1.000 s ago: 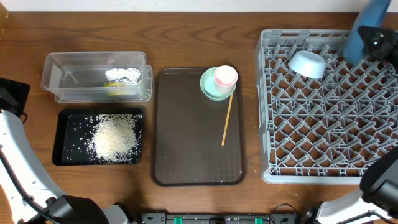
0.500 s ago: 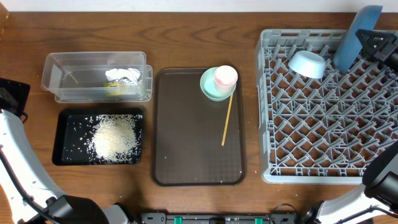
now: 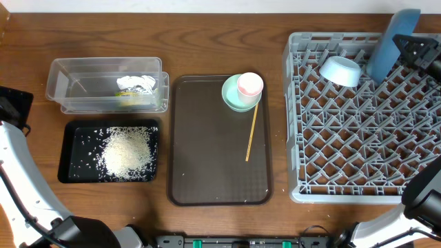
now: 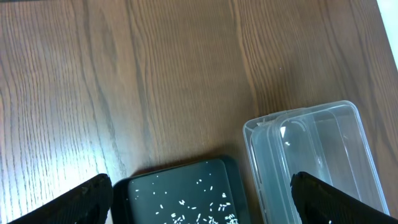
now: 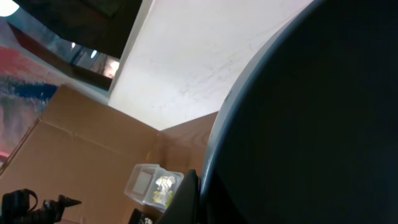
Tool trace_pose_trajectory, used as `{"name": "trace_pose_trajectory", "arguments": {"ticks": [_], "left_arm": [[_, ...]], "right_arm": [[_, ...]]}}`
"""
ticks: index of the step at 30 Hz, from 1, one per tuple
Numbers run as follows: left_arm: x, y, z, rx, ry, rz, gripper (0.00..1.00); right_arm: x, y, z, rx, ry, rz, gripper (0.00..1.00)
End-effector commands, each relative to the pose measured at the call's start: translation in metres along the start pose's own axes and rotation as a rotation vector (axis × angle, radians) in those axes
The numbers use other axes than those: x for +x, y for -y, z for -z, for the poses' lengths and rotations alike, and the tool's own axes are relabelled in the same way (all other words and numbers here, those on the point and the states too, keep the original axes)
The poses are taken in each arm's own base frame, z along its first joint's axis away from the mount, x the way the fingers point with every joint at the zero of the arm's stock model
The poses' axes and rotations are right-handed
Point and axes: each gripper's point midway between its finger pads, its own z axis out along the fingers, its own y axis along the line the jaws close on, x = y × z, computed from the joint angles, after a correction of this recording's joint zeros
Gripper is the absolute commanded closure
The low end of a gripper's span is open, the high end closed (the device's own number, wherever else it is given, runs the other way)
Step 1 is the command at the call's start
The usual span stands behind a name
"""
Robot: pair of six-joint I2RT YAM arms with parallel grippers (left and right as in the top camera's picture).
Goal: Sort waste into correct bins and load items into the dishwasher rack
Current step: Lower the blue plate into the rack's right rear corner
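Observation:
My right gripper (image 3: 406,49) is shut on the dark-blue dish (image 3: 390,43), held on edge at the far right corner of the grey rack (image 3: 365,120); the dish fills the right half of the right wrist view (image 5: 311,124). The light-blue bowl (image 3: 341,70) lies upturned in the rack. The pink cup (image 3: 249,85) sits in the mint-green bowl (image 3: 234,96) on the brown tray (image 3: 213,145), with the wooden stick (image 3: 252,132) beside them. Rice (image 3: 127,151) lies in the black tray (image 3: 72,155). The wrapper (image 3: 134,86) is in the clear tub (image 3: 103,84). My left gripper (image 4: 199,196) is open above the black tray's corner (image 4: 180,193).
Bare wooden table lies around the bins and in front of the brown tray. The clear tub (image 4: 317,162) shows beside the black tray in the left wrist view. The left arm (image 3: 14,158) stands at the table's left edge.
My right gripper has turned the dark-blue dish a little at the rack's far right corner. The left arm has not moved.

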Motion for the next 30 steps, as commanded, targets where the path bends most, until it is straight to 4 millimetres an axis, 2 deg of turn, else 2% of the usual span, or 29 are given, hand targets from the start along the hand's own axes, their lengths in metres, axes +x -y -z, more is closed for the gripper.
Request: {"name": "trace_pose_trajectory", "arguments": {"ticks": [1, 12, 24, 28, 30], "left_arm": [[-0.002, -0.001, -0.001, -0.006, 0.002, 0.004, 0.06], [-0.002, -0.001, -0.001, -0.006, 0.002, 0.004, 0.06], [-0.002, -0.001, -0.001, -0.006, 0.002, 0.004, 0.06], [-0.002, -0.001, -0.001, -0.006, 0.002, 0.004, 0.06], [-0.002, -0.001, -0.001, -0.006, 0.002, 0.004, 0.06]], "right_arm": [[-0.001, 0.006, 0.013, 0.004, 0.012, -0.024, 0.99], [-0.016, 0.023, 0.044, 0.066, 0.085, -0.042, 0.99], [-0.016, 0.025, 0.050, 0.073, 0.092, -0.058, 0.99], [-0.019, 0.019, 0.046, 0.048, 0.094, -0.188, 0.99], [-0.021, 0.009, 0.040, 0.012, 0.082, -0.225, 0.99]]}}
